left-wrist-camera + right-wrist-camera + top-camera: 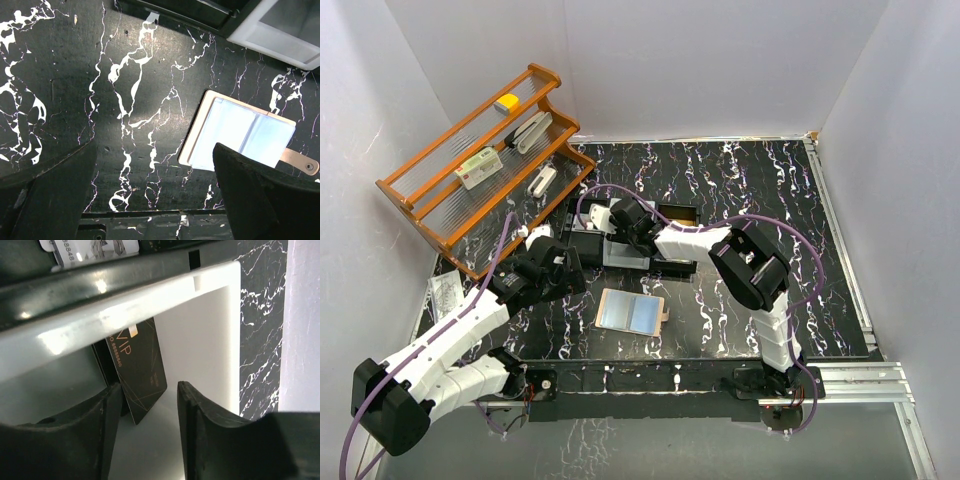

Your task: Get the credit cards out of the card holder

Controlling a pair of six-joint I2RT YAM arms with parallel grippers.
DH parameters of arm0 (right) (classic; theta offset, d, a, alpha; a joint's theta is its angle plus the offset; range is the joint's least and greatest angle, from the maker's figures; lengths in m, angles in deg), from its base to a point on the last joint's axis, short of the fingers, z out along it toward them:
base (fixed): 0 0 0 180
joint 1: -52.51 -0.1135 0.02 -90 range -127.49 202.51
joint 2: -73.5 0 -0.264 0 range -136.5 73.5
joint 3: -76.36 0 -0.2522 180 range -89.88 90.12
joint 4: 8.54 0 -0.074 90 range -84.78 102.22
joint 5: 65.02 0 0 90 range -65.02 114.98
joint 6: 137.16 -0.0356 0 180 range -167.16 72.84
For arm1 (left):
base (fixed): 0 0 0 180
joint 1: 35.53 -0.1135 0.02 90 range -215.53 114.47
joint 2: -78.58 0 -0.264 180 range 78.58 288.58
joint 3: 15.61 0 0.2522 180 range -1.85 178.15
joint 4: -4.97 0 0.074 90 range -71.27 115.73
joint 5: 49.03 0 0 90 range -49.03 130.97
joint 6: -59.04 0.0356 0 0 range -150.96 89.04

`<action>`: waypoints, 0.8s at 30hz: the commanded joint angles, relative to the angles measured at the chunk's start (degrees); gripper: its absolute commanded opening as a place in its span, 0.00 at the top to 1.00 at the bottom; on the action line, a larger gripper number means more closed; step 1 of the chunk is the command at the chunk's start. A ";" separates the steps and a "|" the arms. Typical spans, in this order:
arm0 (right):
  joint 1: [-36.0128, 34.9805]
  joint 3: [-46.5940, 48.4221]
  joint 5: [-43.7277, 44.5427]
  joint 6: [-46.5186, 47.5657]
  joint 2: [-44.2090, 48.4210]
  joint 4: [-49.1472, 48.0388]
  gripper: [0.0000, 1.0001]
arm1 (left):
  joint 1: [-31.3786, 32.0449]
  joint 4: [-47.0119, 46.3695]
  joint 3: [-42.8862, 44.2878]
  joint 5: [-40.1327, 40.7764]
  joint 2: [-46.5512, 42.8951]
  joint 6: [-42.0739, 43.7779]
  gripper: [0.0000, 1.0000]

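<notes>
The card holder lies open and flat on the black marbled table, tan edge and snap tab to the right, pale blue-grey panels inside. It also shows in the left wrist view. My left gripper is open and empty, hovering left of the holder. My right gripper reaches into the tray. In the right wrist view a dark credit card with copper "VIP" print stands on edge in the tray's white compartment, leaning by my left finger. The right gripper is open around it.
An orange wooden rack with small boxes and a yellow item stands at the back left. A clear packet lies at the table's left edge. The tray's white corner shows in the left wrist view. White walls enclose the table.
</notes>
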 commanded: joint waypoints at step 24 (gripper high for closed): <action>1.24 -10.93 -5.50 -61.66 29.89 0.40 0.10 | -0.33 -0.96 -0.28 -2.15 -0.90 -1.78 0.01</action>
